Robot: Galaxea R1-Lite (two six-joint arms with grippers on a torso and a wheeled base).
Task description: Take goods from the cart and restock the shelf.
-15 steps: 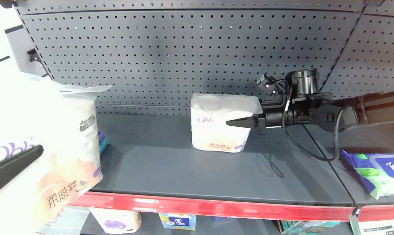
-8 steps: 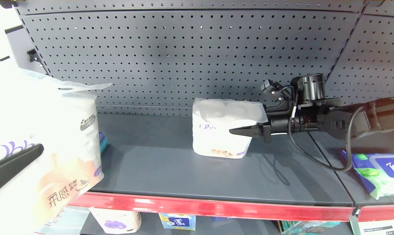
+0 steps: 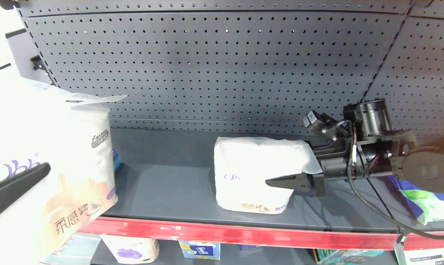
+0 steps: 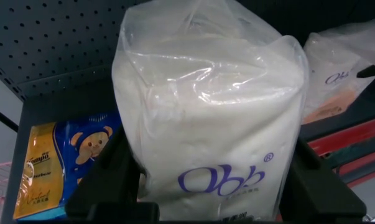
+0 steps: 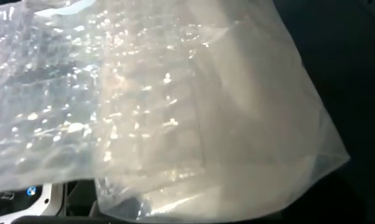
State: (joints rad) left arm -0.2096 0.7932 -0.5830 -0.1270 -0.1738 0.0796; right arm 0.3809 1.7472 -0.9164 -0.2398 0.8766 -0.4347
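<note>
The landmark is the grey metal shelf deck with a red front strip (image 3: 178, 184).

1. Right gripper (image 3: 281, 178): jaws clamped on a white tissue pack in clear plastic wrap (image 3: 251, 173). The pack stands upright on the middle of the deck, close behind the red strip. Its base rests on the deck.
2. Left gripper (image 4: 209, 186): jaws clamped on both sides of a second white tissue pack in clear plastic wrap (image 3: 60, 158). This pack is held off the deck's left front corner.
3. A blue-and-green soft wipes packet (image 3: 426, 206) lies on the adjoining deck to the right.
4. A grey perforated metal back panel (image 3: 207, 66) rises behind the deck.
</note>
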